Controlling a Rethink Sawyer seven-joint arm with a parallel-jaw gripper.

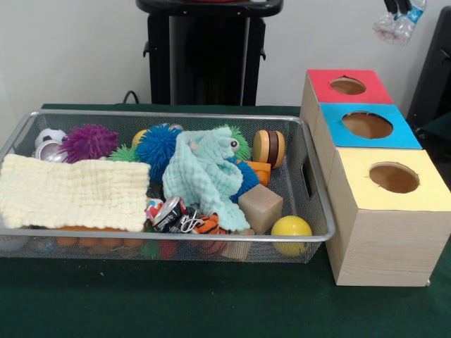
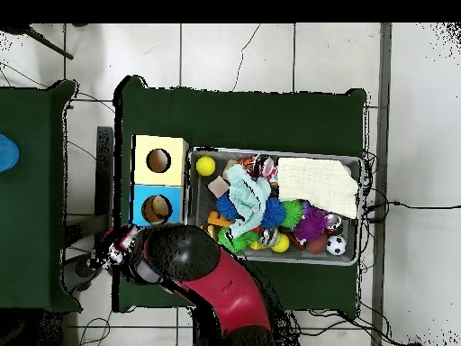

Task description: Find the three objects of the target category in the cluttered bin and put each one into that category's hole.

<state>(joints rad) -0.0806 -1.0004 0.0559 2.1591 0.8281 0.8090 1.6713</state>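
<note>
My gripper [image 1: 400, 7] shows only its black tips at the top right edge. It is shut on a clear crinkly plastic bottle [image 1: 393, 28], which hangs high above and to the right of the box, beyond its red end. In the overhead view the gripper [image 2: 112, 253] and the bottle [image 2: 99, 259] are off the box's corner. The blue-topped hole [image 1: 366, 125] is the middle one on the wooden box, and it also shows from overhead [image 2: 158, 208]. The wire mesh bin [image 1: 176, 115] is full of toys, and no other clear bottle shows in it.
A red-topped hole [image 1: 347, 86] and a yellow-topped hole [image 1: 393, 177] flank the blue one. In the bin are a cream cloth [image 1: 70, 191], a mint cloth, spiky balls, a crushed can [image 1: 169, 211], a wooden block [image 1: 260, 208] and a yellow ball [image 1: 291, 231]. The arm [image 2: 207, 279] covers the box's red end from overhead.
</note>
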